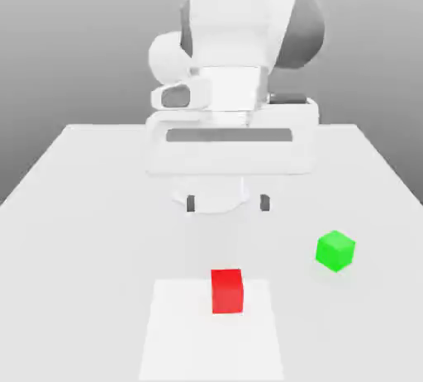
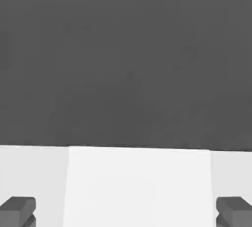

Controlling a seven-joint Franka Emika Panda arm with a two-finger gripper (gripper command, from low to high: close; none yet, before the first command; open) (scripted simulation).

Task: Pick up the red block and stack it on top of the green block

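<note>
my gripper (image 1: 228, 203) stands wide, with nothing in its grasp, above the pale tabletop (image 1: 91, 265). the red block (image 1: 227, 292) sits on the white patch (image 1: 211, 343), near its far edge and toward the exterior view's front. the green block (image 1: 335, 251) rests apart from it, off the patch toward the exterior view's right, turned so a corner faces the camera.

Red cube (image 1: 227, 291) and green cube (image 1: 335, 250): matt, smooth, plain faces. Tabletop (image 1: 91, 240): pale, smooth, matt-looking. Arm housing (image 1: 230, 16): smooth white, plastic-looking, faint sheen. End effector (image 1: 227, 203): fingertips dark, matt.
</note>
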